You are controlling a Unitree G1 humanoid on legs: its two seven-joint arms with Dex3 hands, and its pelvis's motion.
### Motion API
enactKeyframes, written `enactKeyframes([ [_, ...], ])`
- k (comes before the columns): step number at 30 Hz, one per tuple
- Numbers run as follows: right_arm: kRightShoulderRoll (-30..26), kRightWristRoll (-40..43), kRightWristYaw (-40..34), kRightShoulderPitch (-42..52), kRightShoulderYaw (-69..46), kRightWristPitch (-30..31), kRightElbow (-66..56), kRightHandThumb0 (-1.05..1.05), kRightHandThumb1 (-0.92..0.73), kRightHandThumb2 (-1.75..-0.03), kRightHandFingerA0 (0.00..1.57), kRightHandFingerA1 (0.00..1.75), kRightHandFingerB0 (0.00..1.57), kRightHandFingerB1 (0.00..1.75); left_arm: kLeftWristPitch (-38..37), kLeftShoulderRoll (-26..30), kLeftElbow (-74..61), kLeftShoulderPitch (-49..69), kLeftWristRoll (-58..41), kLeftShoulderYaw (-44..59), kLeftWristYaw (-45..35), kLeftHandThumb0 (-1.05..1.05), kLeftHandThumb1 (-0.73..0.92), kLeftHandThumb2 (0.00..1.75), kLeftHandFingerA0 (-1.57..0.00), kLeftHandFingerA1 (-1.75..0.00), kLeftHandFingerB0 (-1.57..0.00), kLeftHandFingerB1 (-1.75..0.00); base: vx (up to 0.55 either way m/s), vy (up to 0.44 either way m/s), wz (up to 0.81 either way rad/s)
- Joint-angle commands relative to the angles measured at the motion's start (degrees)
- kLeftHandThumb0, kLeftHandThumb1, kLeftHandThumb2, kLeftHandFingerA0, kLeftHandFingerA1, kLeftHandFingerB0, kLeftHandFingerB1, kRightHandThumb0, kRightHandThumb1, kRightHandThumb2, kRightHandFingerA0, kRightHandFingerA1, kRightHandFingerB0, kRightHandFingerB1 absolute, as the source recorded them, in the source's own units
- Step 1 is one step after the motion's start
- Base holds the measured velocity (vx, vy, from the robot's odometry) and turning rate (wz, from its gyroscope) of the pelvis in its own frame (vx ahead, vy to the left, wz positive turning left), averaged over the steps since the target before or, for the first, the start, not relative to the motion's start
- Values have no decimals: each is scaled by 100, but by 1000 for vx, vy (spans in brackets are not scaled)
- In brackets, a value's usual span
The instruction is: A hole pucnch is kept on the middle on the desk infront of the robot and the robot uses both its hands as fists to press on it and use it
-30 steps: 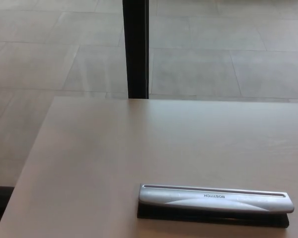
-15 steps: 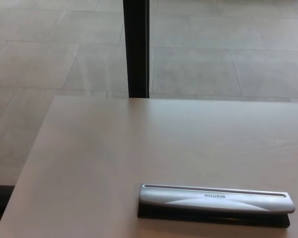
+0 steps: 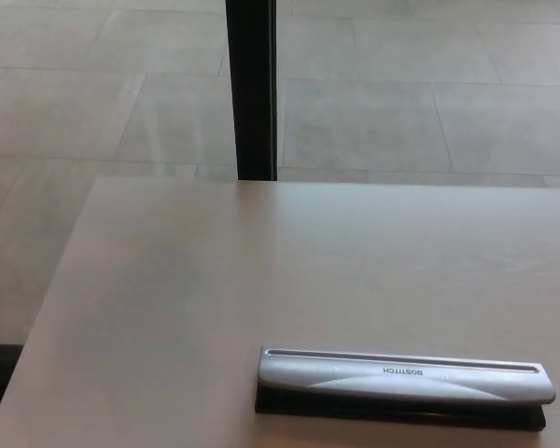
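A long silver hole punch point(image 3: 403, 376) with a black base lies flat on the pale wooden desk point(image 3: 215, 280), near the front edge and right of centre. Its lever is printed with a small brand name. Neither of my hands shows in the head view, and nothing touches the punch.
The desk's left edge point(image 3: 47, 317) runs diagonally, with tiled floor point(image 3: 65, 112) beyond it. A black vertical post point(image 3: 251, 89) stands just behind the desk's far edge.
The whole picture has shifted slightly, so the camera has moved. The hole punch lies where it was.
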Motion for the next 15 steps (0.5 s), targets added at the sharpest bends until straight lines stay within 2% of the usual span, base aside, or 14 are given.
enactKeyframes([
  [1,633,519,-312,-451,1450,651,-3040,-47,-26,-116,127,154,112,107,1219,-810,-2326,-1188,-769,-1238,813,-15,74,92,-84,-175,-67,-130,0,0,0],
  [2,739,461,-379,-420,1622,725,-3231,-43,-31,-115,124,157,106,111,1150,-864,-2314,-1219,-706,-1358,730,-17,73,94,-87,-175,-70,-136,0,0,0],
  [4,1002,459,-234,-336,2043,727,-3527,-29,-43,-119,112,174,93,124,1165,-1142,-2419,-1306,-696,-1656,685,-20,70,96,-89,-175,-75,-144,0,0,0],
  [5,1154,443,-162,-280,2235,679,-3609,-33,-51,-118,134,144,90,111,1186,-1288,-2467,-1334,-683,-1827,671,-24,71,94,-91,-175,-76,-151,0,0,0],
  [6,1330,350,-79,-217,2420,536,-3616,-19,-57,-114,107,175,82,125,1184,-1429,-2532,-1343,-722,-2004,589,-27,73,91,-93,-175,-78,-152,0,0,0],
  [7,1477,226,-3,-127,2635,432,-3631,-20,-68,-104,101,175,72,123,1213,-1509,-2595,-1304,-782,-2214,413,-33,76,88,-93,-175,-75,-160,0,0,0],
  [9,1602,94,55,22,2855,383,-3735,-20,-68,-104,101,175,72,123,1273,-1613,-2662,-1243,-821,-2473,201,-33,76,88,-93,-175,-75,-160,0,0,0],
  [10,1665,102,-17,143,3018,626,-3908,-22,-72,-96,98,175,67,118,1322,-1674,-2727,-1192,-896,-2660,38,-29,64,108,-96,-175,-70,-172,0,0,0],
  [11,1811,143,-26,242,3157,689,-4002,-22,-71,-93,96,175,68,112,1333,-1783,-2770,-1122,-806,-2884,-3,-28,57,118,-95,-175,-76,-163,0,0,0],
  [12,1839,30,99,384,3341,636,-4014,-22,-69,-98,99,175,69,112,1380,-1929,-2804,-1073,-697,-3094,68,-26,57,115,-96,-175,-77,-155,0,0,0],
  [13,2018,150,213,540,3539,659,-4035,-18,-65,-98,122,170,72,109,1444,-2180,-2790,-949,-684,-3406,73,-24,60,110,-96,-175,-78,-134,0,0,0],
  [14,2076,140,274,613,3632,619,-4000,-22,-68,-100,101,175,69,113,1479,-2287,-2795,-875,-578,-3587,133,-24,59,112,-98,-175,-80,-130,0,0,0],
  [15,2128,124,294,693,3719,625,-3982,-25,-67,-104,100,175,72,124,1540,-2381,-2769,-791,-494,-3774,160,-24,61,113,-97,-175,-77,-137,0,0,0],
])
